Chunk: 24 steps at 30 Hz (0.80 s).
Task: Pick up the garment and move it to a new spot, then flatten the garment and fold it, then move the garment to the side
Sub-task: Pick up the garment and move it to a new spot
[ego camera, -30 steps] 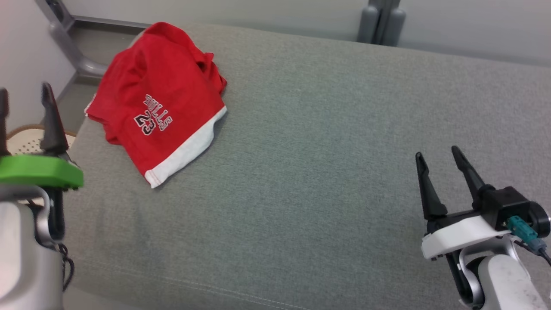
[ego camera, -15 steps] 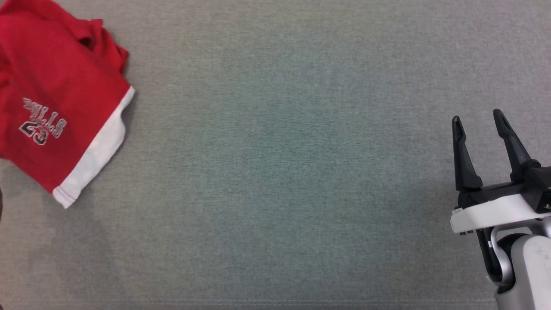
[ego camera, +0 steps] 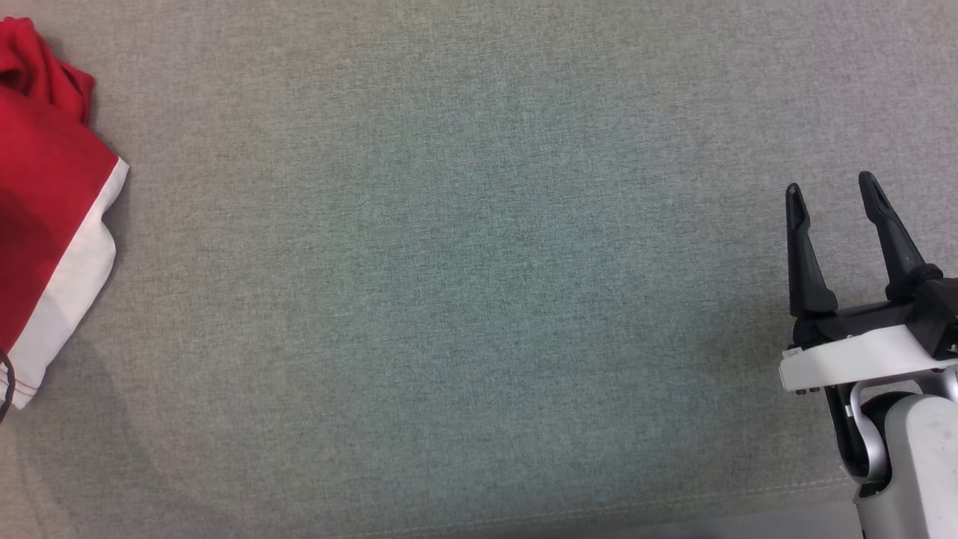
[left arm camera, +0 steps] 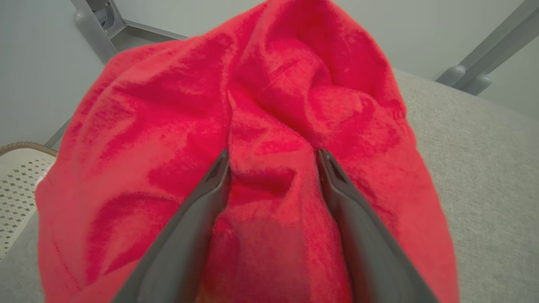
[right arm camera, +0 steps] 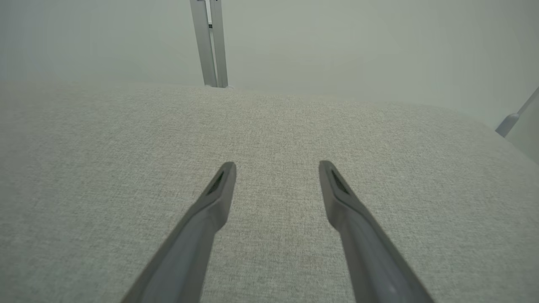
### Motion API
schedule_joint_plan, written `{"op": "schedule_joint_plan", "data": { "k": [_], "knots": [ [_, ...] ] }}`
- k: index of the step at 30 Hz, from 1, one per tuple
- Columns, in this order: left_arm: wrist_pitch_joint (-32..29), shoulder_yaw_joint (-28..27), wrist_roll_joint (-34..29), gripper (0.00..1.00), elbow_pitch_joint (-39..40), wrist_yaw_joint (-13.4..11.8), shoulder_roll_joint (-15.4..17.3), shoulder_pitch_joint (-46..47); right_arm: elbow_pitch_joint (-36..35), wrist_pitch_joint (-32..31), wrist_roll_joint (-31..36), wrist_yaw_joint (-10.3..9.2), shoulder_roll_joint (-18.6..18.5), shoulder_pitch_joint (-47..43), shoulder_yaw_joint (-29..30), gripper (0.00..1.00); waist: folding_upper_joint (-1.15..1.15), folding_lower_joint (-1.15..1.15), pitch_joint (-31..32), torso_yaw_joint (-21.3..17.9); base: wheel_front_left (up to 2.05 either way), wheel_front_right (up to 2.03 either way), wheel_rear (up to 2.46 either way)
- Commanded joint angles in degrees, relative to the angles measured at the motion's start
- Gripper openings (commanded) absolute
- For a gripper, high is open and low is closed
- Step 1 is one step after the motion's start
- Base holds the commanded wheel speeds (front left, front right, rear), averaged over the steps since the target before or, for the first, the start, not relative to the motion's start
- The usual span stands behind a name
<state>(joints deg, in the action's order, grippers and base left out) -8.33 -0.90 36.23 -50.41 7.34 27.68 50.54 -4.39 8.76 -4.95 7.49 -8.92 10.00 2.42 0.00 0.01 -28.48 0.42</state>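
The left claw (left arm camera: 273, 156) is released, its fingers spread to either side of a raised fold of the red garment (left arm camera: 160, 126); I cannot tell whether they touch it. The garment lies bunched at the left end of the cushion (ego camera: 449, 284). The right claw (ego camera: 829, 182), also released, hovers over bare cushion, well apart from the garment.

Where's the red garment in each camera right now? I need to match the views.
Head view: red garment at the far left edge, cut off, white hem facing the centre.
Left wrist view: garment across the middle, a fold between the open left gripper fingers.
Right wrist view: open right gripper over grey cushion, metal post beyond.
Shared landmark: the grey cushion, in all three.
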Motion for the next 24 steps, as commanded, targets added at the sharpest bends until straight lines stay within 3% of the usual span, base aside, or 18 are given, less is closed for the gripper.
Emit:
{"op": "schedule_joint_plan", "data": {
  "k": [1,2,3,15,24],
  "knots": [
    [-0.53,0.57,0.77,0.96,-0.76,0.19,0.46,0.51,-0.06,0.3,0.43,0.01,0.2,0.8,-0.18,1.0,0.0,-0.01,-0.52,-0.53,0.0,0.0,0.0],
    [-0.32,1.29,1.0,0.12,-1.01,0.19,0.71,0.55,0.05,0.36,0.45,0.01,0.24,0.96,-0.28,1.0,0.0,-0.01,-0.55,-0.59,0.0,0.0,0.0],
    [1.26,2.14,0.8,0.0,-1.54,0.2,1.31,0.72,0.46,0.52,0.32,0.01,0.27,1.12,-0.39,1.0,0.0,-0.01,-0.42,-0.64,0.0,0.0,0.0],
    [13.87,5.58,-0.93,0.0,-3.01,0.2,3.8,3.5,3.46,1.58,-0.46,0.01,1.15,0.0,-1.1,1.0,0.0,-0.01,5.17,0.61,0.0,0.0,0.0],
    [17.79,9.51,-3.25,0.0,2.75,0.2,5.08,7.52,6.82,2.99,-1.48,0.01,2.17,-0.95,-1.7,1.0,0.0,-0.01,10.38,1.07,0.0,0.0,0.0]
  ]
}}
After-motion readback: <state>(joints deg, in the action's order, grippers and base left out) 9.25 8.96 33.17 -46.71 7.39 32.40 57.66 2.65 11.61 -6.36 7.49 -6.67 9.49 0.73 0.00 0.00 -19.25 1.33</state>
